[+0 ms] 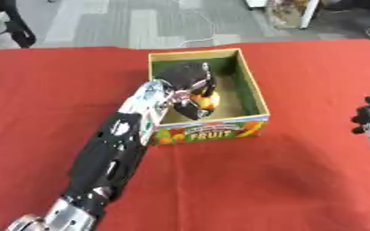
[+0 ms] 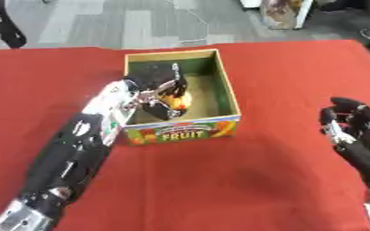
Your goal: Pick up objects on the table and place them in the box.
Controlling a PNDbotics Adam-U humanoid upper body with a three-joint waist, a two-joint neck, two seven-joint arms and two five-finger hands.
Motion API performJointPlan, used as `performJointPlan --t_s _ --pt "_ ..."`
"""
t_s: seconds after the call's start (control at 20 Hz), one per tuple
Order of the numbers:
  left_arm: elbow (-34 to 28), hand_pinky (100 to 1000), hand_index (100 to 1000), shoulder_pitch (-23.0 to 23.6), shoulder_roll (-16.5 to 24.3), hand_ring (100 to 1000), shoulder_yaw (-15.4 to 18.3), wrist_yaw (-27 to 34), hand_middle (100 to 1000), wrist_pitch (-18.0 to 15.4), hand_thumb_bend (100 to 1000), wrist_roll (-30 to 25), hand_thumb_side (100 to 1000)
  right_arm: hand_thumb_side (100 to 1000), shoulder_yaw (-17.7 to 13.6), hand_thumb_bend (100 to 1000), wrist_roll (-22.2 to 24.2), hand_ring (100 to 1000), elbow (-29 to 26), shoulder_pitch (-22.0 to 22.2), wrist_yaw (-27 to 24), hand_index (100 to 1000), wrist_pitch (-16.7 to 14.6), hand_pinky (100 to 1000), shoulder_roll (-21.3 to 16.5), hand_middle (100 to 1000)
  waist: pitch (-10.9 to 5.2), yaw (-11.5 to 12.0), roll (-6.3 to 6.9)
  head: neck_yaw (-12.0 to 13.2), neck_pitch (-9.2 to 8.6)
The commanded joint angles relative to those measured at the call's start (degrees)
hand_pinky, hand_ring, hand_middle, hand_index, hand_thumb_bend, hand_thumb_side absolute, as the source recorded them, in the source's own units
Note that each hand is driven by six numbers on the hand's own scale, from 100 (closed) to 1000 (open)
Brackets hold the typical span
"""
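While reaching from the lower left across a red tablecloth (image 1: pixel 259 180), left hand (image 1: pixel 187 85) down inside an open-topped cardboard box (image 2: pixel 228 92), fingers (image 1: pixel 208 79) curled round a small rounded orange-and-yellow object (image 1: pixel 208 100), possibly a piece of fruit, mostly hidden by the black fingers. Held low within the box, near its front wall; cannot tell whether touching the floor. Box green inside, tan on the bottom, front panel printed with bright fruit pictures and the word FRUIT. Over at the right edge, well apart from the box, right hand (image 2: pixel 350 131) idle above the cloth, fingers relaxed, holding nothing.
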Motion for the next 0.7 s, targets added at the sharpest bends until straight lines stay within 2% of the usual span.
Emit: performJointPlan --t_s 0.05,0.1,0.15,0.2,0.35,0.55,0.7 --pt "0.4 517 710 -0.9 -0.2 555 0.6 -0.3 574 0.2 759 1.5 145 405 -0.2 264 0.2 634 -0.5 -0.5 -0.2 785 -0.1 557 -0.6 623 -0.83 -0.1 -0.36 0.1 -0.43" --pt "0.3 517 710 -0.9 -0.2 555 0.6 -0.4 574 0.3 759 2.0 145 405 -0.2 264 0.2 634 -0.5 -0.5 -0.2 785 -0.1 557 -0.5 623 -0.84 -0.1 -0.37 0.0 -0.41" --pt "0.2 607 778 -0.9 -0.1 651 0.7 -0.6 681 0.5 857 2.7 249 405 -0.2 264 0.1 634 -0.5 -0.5 -0.2 785 -0.1 557 -0.5 623 -0.87 -0.1 -0.38 0.0 -0.39" --pt "0.0 643 799 -0.9 0.0 698 0.7 -0.9 730 0.7 904 3.4 300 405 -0.2 263 0.1 634 -0.5 -0.5 -0.2 785 -0.1 557 -0.5 623 -0.90 0.0 -0.39 0.1 -0.39" --pt "-0.4 715 830 -0.9 0.2 765 0.7 -1.9 798 1.2 973 5.5 389 404 -0.2 263 0.2 634 -0.5 -0.4 -0.3 785 -0.1 557 -0.5 623 -1.00 0.1 -0.40 0.1 -0.42" --pt "0.0 792 859 -0.7 0.4 835 1.1 -2.3 866 1.6 1000 5.6 490 404 -0.3 263 0.1 634 -0.4 -0.4 -0.3 785 -0.1 557 -0.5 623 -1.16 0.3 -0.42 0.0 -0.40" --pt "-0.4 800 863 -0.4 0.6 842 1.6 -1.3 874 2.0 987 5.8 533 404 -0.3 262 0.1 634 -0.4 -0.3 -0.4 785 -0.1 557 -0.5 623 -1.29 0.5 -0.44 0.0 -0.39"
